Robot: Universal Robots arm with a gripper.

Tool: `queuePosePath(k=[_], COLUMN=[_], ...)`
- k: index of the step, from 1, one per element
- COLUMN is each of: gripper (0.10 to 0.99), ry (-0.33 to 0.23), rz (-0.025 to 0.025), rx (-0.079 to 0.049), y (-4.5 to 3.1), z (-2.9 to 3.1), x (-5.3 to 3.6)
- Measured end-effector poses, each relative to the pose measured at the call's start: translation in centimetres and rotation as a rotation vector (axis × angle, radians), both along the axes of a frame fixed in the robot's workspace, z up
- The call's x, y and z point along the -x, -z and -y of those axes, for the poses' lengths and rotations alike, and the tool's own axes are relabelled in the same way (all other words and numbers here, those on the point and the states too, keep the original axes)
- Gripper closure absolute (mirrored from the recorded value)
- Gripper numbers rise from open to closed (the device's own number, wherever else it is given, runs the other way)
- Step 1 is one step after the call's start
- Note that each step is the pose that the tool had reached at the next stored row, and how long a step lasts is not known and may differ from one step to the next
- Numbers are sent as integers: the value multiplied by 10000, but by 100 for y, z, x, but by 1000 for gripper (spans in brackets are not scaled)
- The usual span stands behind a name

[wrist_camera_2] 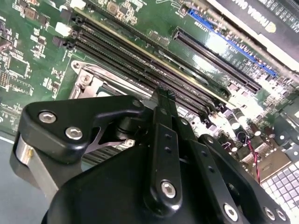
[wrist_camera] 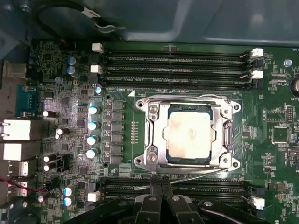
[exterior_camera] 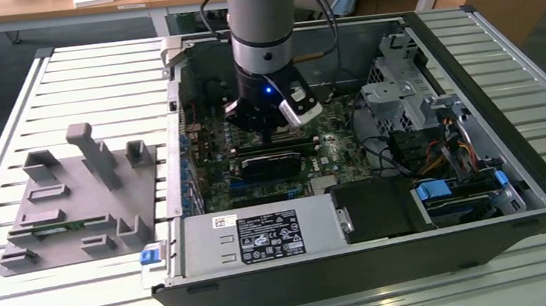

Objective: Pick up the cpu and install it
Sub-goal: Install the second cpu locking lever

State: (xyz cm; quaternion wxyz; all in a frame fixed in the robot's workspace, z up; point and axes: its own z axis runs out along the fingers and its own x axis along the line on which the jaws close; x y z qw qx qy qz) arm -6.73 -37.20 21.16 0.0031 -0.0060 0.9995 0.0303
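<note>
We find the cpu (wrist_camera: 189,135) already lying in its socket frame (wrist_camera: 154,140) on the motherboard (wrist_camera: 261,140), its silvery top showing through the metal frame's square window in the first wrist view. The gripper (wrist_camera: 161,186) sits just beside the socket's edge, its two fingers (wrist_camera: 156,184) pressed together with nothing between them, their tips close to the thin retention lever (wrist_camera: 196,175) that runs along that side of the frame.

We judge the step in hand to be the securing of the chip rather than the carrying of it (the chip looks flat and square in its seat, no corner riding up). To do this well we would keep the closed tips on the lever or frame alone, clear of the chip's top and of the memory slots (wrist_camera: 177,65) nearby, and push gently and evenly so the frame does not skew.

The exterior view gives what the wrist cameras cannot: the arm (exterior_camera: 258,19) reaching straight down into the open computer case (exterior_camera: 518,197), with the grey parts holder (exterior_camera: 78,209) standing well apart on the slatted table (exterior_camera: 8,111) at the exterior view's left. In the second wrist view the gripper's black linkage covers most of the socket, but the long blue-ended expansion slot (wrist_camera_2: 219,60) shows plainly.
</note>
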Motion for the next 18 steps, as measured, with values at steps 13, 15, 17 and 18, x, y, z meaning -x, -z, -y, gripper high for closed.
queuePosePath(k=[13, 15, 17, 18], gripper=[980, 980, 980, 980], ry=[-1, -1, 0, 0], rz=[0, 0, 0, 1], rx=[-198, -270, -420, -507], y=[71, 85, 96, 102], z=[0, 0, 2, 2], x=[99, 101, 102, 103])
